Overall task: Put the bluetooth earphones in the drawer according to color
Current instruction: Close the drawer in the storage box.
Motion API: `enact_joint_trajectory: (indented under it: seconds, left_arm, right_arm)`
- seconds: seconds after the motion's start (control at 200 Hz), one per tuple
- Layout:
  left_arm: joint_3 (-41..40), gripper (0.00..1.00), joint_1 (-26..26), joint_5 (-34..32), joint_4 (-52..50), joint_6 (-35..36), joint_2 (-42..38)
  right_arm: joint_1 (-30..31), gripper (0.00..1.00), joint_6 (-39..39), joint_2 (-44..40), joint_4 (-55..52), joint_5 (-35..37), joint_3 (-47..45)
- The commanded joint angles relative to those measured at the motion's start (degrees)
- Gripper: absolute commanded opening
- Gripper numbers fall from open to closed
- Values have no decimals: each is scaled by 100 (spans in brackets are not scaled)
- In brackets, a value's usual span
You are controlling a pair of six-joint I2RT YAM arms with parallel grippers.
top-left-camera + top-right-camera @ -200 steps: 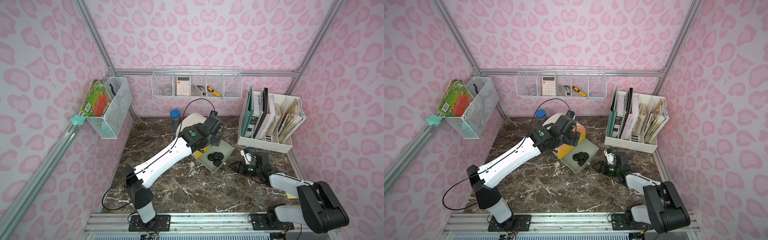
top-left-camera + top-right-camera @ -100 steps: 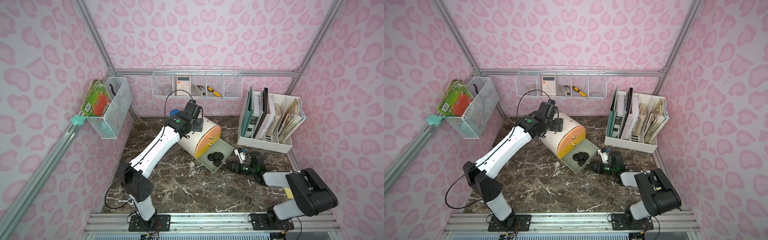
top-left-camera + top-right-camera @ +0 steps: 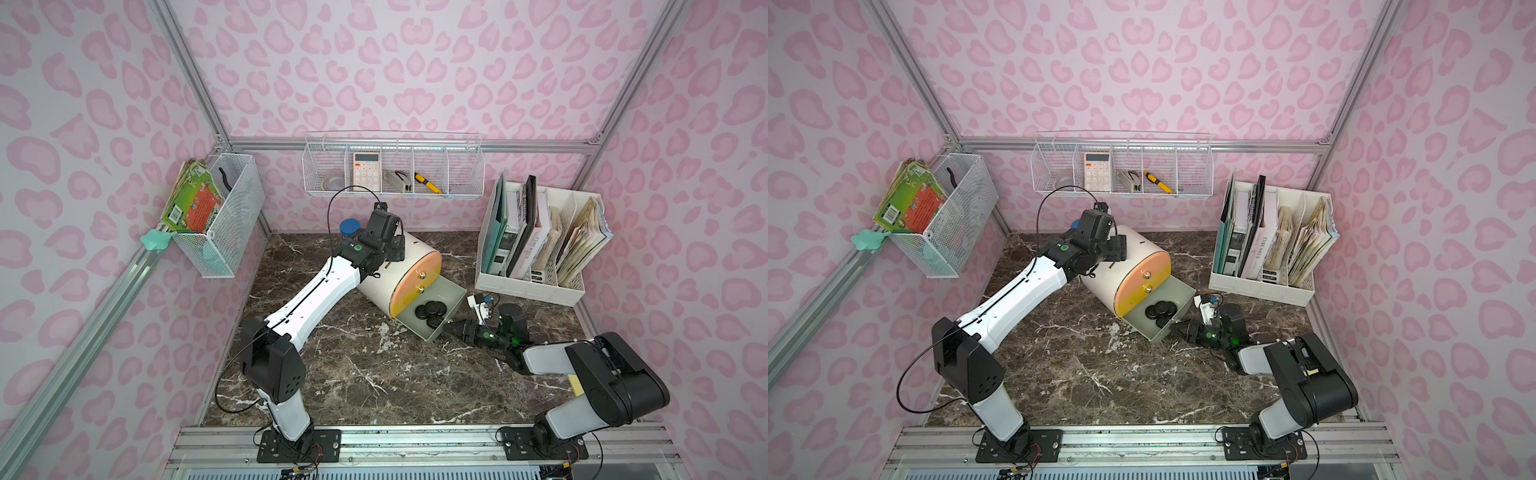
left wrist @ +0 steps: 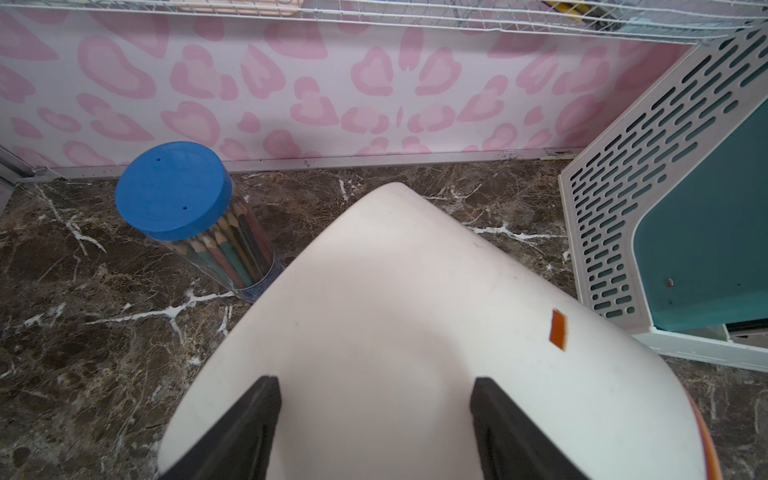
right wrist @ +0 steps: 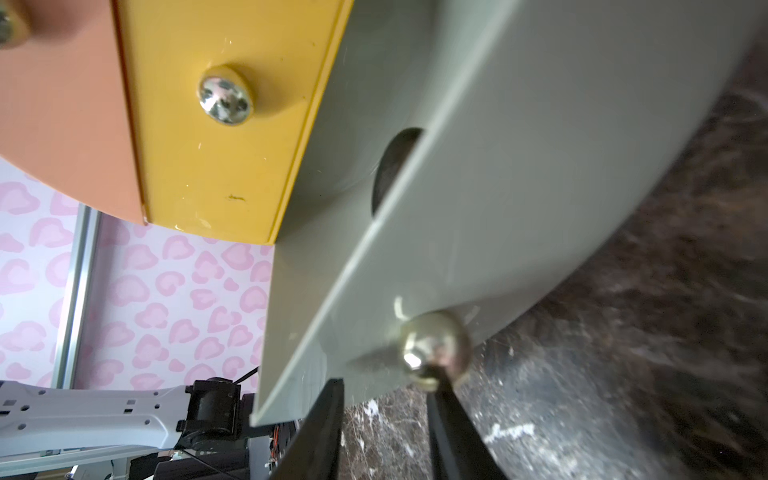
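The drawer cabinet [image 3: 399, 257] [image 3: 1133, 257] is a white barrel with peach and yellow fronts shut. Its grey-green drawer [image 3: 451, 295] [image 3: 1181, 297] stands pulled out, with several black bluetooth earphones [image 3: 430, 311] [image 3: 1160, 311] inside. My left gripper [image 3: 392, 249] [image 4: 376, 380] hovers open over the rear top of the white body [image 4: 415, 291], nothing between its fingers [image 4: 266, 395]. My right gripper [image 3: 455, 328] [image 5: 386, 384] sits low at the drawer's front panel [image 5: 540, 187], jaws slightly apart. One fingertip touches the metal knob [image 5: 436, 345]. A black case [image 5: 395, 166] peeks over the rim.
A clear pencil jar with a blue lid [image 3: 351, 226] [image 4: 174, 191] stands just behind the cabinet. The white slotted file rack [image 3: 536, 249] [image 4: 644, 166] fills the back right. A wire shelf [image 3: 395, 166] and a wire basket [image 3: 220, 216] hang on the walls.
My left arm has swung from above the open drawer back to the cabinet's rear top. My right gripper has slid in toward the drawer front. Both pairs of jaws have narrowed.
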Motion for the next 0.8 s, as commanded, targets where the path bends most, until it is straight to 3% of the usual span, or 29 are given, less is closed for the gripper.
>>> enact_joint_trajectory:
  seconds: [0.0,0.26,0.795]
  left_arm:
    - [-141,77,-3,447,-983,-159,86]
    - [-226,76,0,447,-978,-183,68]
    - [-203,76,4,731,-977,-222,88]
  right_arm:
    - [138,36,320,159,721,61,82]
    - [442,32,900,850,1787,224,104]
    - [660,29,1430,2102,2597,512,1062]
